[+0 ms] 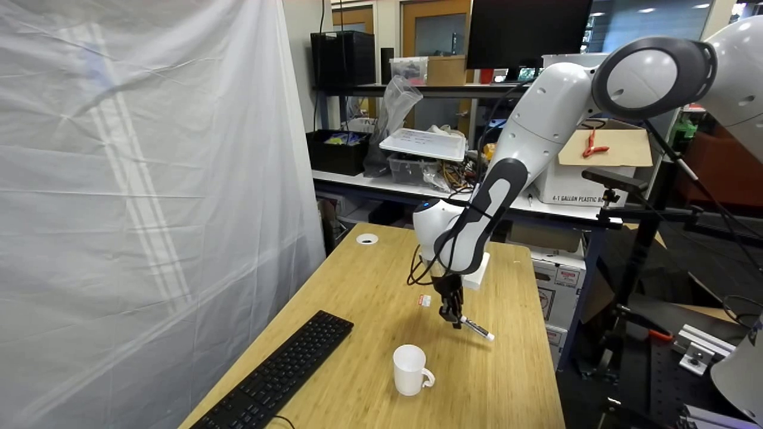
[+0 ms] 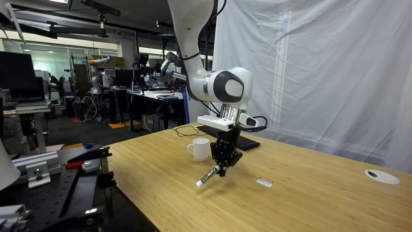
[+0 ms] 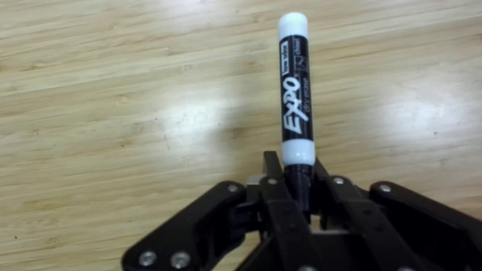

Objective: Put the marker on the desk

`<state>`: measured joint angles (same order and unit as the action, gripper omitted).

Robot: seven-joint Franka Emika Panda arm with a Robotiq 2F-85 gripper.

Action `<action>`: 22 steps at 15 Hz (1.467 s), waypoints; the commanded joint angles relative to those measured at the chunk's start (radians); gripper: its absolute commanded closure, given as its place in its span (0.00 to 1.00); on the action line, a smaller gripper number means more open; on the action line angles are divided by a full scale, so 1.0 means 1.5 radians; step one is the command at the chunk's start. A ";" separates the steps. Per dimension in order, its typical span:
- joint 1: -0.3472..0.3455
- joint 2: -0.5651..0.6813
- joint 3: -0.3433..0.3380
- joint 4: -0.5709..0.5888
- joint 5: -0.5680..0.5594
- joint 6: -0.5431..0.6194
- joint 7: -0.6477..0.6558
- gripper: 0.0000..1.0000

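Note:
The marker, a black stick with white bands and a black cap, shows in both exterior views (image 1: 478,329) (image 2: 208,176) and in the wrist view (image 3: 296,86). My gripper (image 1: 456,320) (image 2: 222,170) (image 3: 295,160) is shut on the marker's capped end. The marker slants outward from the fingers, its white end lower in both exterior views. It is held low over the light bamboo desk (image 1: 489,387) (image 2: 154,190) (image 3: 131,113). A shadow lies on the desk below it. Whether its low end touches the desk I cannot tell. The fingers hide part of the cap.
A white mug (image 1: 409,370) (image 2: 201,149) stands upright near the gripper. A black keyboard (image 1: 280,369) (image 2: 248,143) lies along the curtain side. A small red-and-white label (image 1: 424,300) (image 2: 264,182) and a white round cable hole cover (image 1: 367,239) (image 2: 382,177) are on the desk.

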<state>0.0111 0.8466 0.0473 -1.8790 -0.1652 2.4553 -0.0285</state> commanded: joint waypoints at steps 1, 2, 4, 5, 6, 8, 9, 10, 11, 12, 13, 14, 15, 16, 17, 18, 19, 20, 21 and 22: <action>0.022 0.014 -0.012 0.032 0.015 -0.024 0.010 0.95; 0.025 0.017 -0.013 0.036 0.015 -0.023 0.014 0.95; 0.030 0.022 -0.013 0.042 0.015 -0.021 0.019 0.95; 0.032 0.025 -0.014 0.045 0.015 -0.021 0.021 0.95; 0.033 0.027 -0.013 0.046 0.015 -0.021 0.023 0.95; 0.035 0.029 -0.014 0.049 0.017 -0.022 0.028 0.95; 0.038 0.030 -0.015 0.051 0.017 -0.025 0.032 0.71; 0.040 0.031 -0.016 0.052 0.017 -0.025 0.038 0.55; 0.041 0.031 -0.016 0.054 0.017 -0.026 0.040 0.50; 0.043 0.033 -0.017 0.056 0.017 -0.026 0.043 0.43; 0.044 0.034 -0.018 0.059 0.016 -0.026 0.046 0.35; 0.046 0.036 -0.019 0.061 0.016 -0.027 0.048 0.29; 0.047 0.037 -0.020 0.063 0.016 -0.027 0.050 0.21; 0.049 0.036 -0.022 0.063 0.016 -0.027 0.054 0.15; 0.051 0.031 -0.022 0.061 0.016 -0.028 0.057 0.07; 0.059 0.018 -0.027 0.054 0.016 -0.037 0.074 0.02; 0.064 0.006 -0.029 0.050 0.021 -0.048 0.092 0.00; 0.071 -0.008 -0.033 0.043 0.022 -0.058 0.111 0.00; 0.076 -0.032 -0.032 0.028 0.023 -0.066 0.127 0.00; 0.082 -0.052 -0.032 0.018 0.025 -0.073 0.144 0.00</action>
<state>0.0944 0.8619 0.0234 -1.7982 -0.1602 2.4072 0.1325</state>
